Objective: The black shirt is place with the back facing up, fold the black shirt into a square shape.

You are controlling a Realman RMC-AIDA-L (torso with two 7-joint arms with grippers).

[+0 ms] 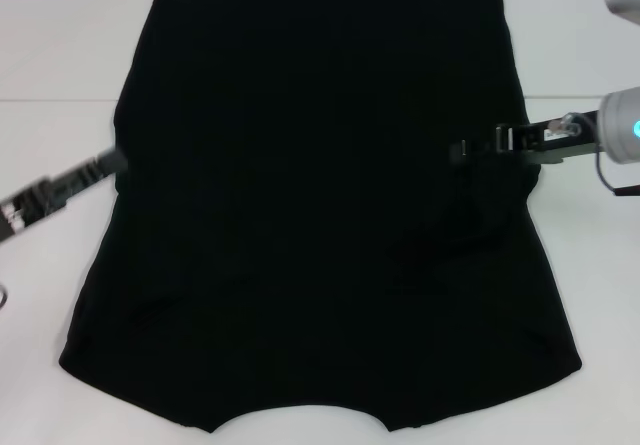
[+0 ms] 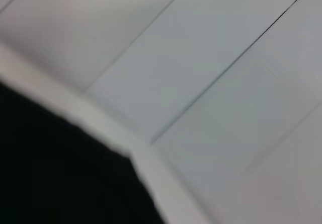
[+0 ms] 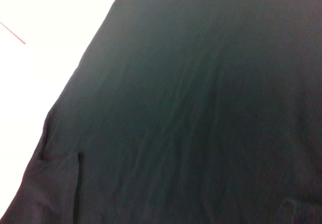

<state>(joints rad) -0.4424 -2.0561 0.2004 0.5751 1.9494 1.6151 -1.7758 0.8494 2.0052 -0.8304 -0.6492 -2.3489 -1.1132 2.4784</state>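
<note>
From the head view, I am seeing the black shirt (image 1: 320, 205) lying flat on the white worktop (image 1: 60, 55), its long way running from near me to far, neck hole near me. My left hand (image 1: 112, 160) is hovering over its left edge; my right hand (image 1: 480, 147) is lying over its right side. I cannot tell how wide either is.

The left wrist view is showing a shirt edge (image 2: 55, 173).

The right wrist view is showing mostly cloth (image 3: 201, 113).
</note>
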